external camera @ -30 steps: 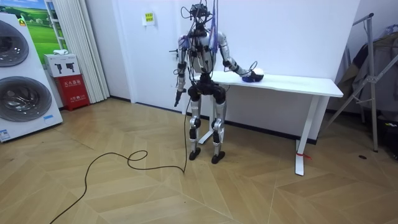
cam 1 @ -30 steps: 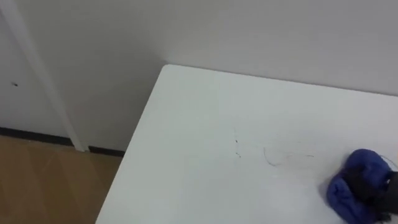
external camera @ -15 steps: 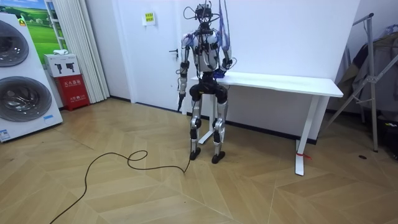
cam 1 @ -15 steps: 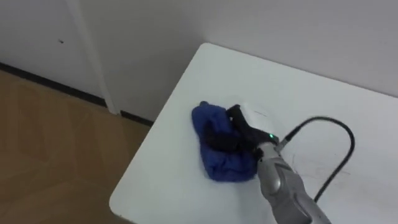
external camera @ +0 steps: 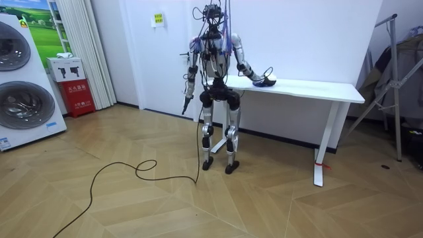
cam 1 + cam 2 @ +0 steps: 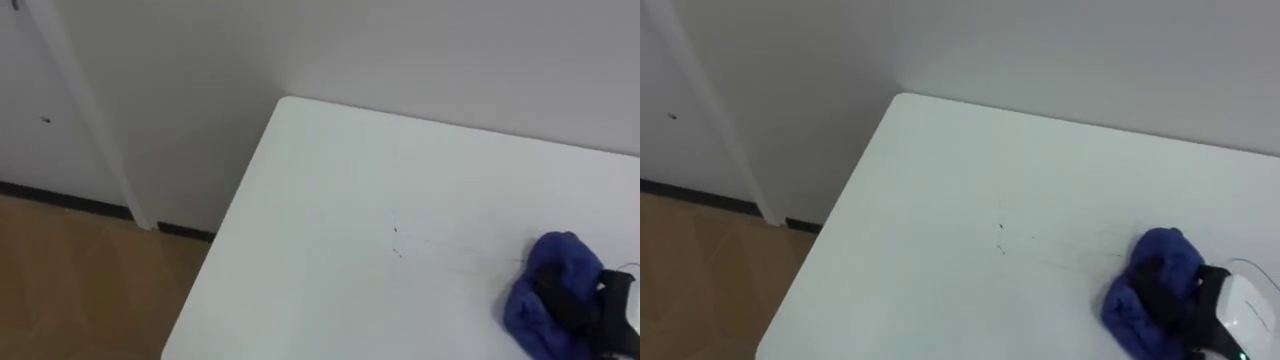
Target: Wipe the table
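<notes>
A crumpled blue cloth (image 6: 1140,292) lies on the white table (image 6: 940,220) at the right of the eye views. My right hand (image 6: 1225,305) comes in from the right and rests on it, dark fingers (image 6: 1168,290) curled into the folds. The left eye view shows the same cloth (image 6: 548,290) and hand (image 6: 605,308). Faint dark marks (image 6: 397,240) streak the tabletop left of the cloth. In the room view I stand at the table's (image 5: 310,88) left end, right arm stretched over it to the cloth (image 5: 267,82), while my left hand (image 5: 184,106) hangs at my side.
The table's far left corner (image 6: 283,100) meets the white wall, with wood floor (image 6: 80,280) below its left edge. A door frame (image 6: 95,120) stands left. Washing machines (image 5: 23,79) and a red box (image 5: 78,96) sit at the room view's left, a metal rack (image 5: 393,79) at its right.
Half a second ago my right hand held the cloth near the table's left corner; now both are back far to the right. The head view has shifted too.
</notes>
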